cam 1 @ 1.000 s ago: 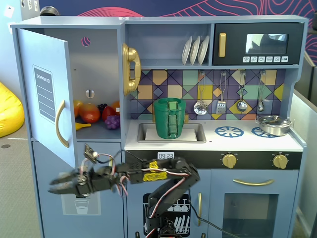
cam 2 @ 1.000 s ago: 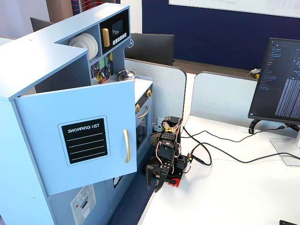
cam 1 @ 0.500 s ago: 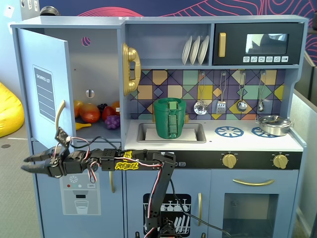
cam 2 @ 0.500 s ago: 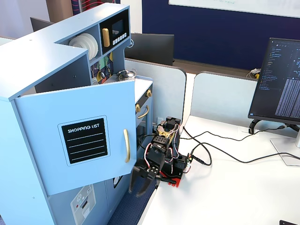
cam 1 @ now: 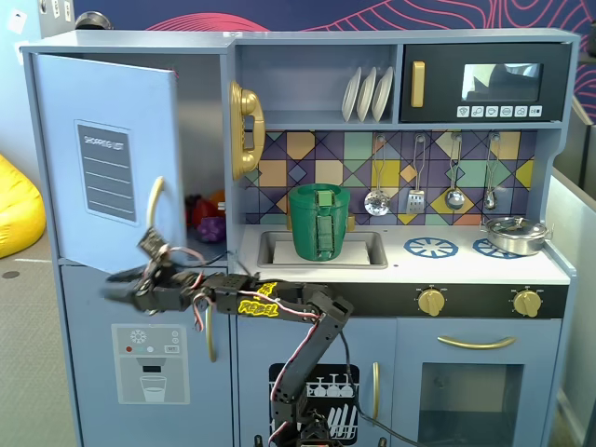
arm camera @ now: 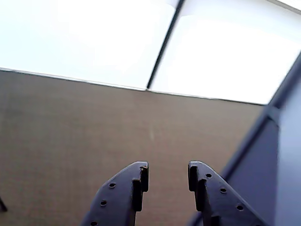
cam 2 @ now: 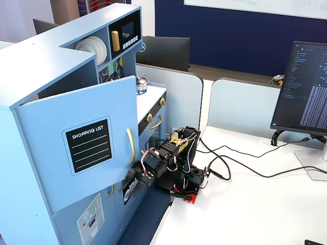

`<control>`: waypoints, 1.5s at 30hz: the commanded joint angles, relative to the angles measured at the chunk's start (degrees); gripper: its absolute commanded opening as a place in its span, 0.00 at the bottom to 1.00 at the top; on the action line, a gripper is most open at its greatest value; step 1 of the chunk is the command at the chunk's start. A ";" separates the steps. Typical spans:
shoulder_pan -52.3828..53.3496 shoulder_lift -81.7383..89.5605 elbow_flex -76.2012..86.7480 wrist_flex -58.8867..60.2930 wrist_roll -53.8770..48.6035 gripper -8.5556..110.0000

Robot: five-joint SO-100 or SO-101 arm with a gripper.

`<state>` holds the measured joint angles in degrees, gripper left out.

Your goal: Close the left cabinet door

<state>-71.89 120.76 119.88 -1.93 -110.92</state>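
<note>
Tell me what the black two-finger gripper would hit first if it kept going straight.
Probably nothing nearby. In the wrist view the open gripper looks past the blue cabinet edge at brown carpet floor and bright windows; depth is unclear.

"SHOPPING LIST" printed in white atop the black chalkboard panel (cam 2: 89, 145) on the left cabinet door (cam 2: 76, 122); same words on that panel in a fixed view (cam 1: 105, 171), too small to read clearly. Yellow label (cam 1: 258, 303) with black lettering on the robot arm (cam 1: 279, 312), unreadable. Text lines on the monitor (cam 2: 305, 87), illegible.
</note>
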 commanded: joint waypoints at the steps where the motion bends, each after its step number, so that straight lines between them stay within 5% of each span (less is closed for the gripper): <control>1: 9.23 4.57 -0.79 -2.46 2.81 0.07; 13: 25.75 0.44 -3.25 -5.19 4.57 0.07; 25: 27.42 2.29 -0.44 -4.48 3.16 0.07; 34: 26.89 34.45 16.79 27.95 5.45 0.07; 45: 67.41 61.08 36.83 74.88 5.80 0.07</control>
<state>-16.70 177.36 152.40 62.67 -104.85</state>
